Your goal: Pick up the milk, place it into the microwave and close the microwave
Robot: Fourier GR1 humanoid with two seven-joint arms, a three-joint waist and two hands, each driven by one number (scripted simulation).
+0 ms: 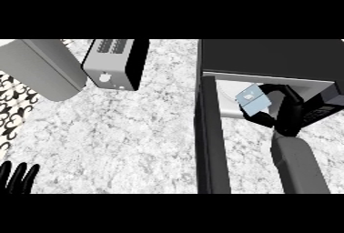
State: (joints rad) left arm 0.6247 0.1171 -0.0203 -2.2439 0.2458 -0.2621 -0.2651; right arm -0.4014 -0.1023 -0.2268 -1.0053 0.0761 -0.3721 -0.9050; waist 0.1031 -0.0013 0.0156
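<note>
Lower left of the frame: the black left hand (17, 178) shows at the bottom edge, fingers straight, spread and pointing up, holding nothing. It rests over the white and grey speckled stone desk (134, 136), which fills the middle of the frame.

Lower right: the grey right forearm (300, 164) comes in from the bottom edge and runs up towards the appliance.

Right of centre: the dark, flat microwave door (209, 136) stands open. It shows edge-on as a tall slab running from the bottom edge up to the cavity's left side.

Upper right: the black right hand (280, 109) is curled round the small pale blue and white milk carton (251, 100), fingers and thumb on either side of it. The carton is tilted and sits at the mouth of the cavity, just right of the open door, over the light grey cavity floor (228, 110). Whether it touches that floor cannot be told. The black box-shaped microwave (269, 54) lies beyond, its top filling the upper right corner.

Upper centre-left: a silver and black box-shaped toaster (114, 63) stands on the desk, well apart from the microwave.

Upper left: a plain grey rounded slab (40, 68) lies just beside the toaster. A black and white patterned strip (12, 107) runs down the left edge.
</note>
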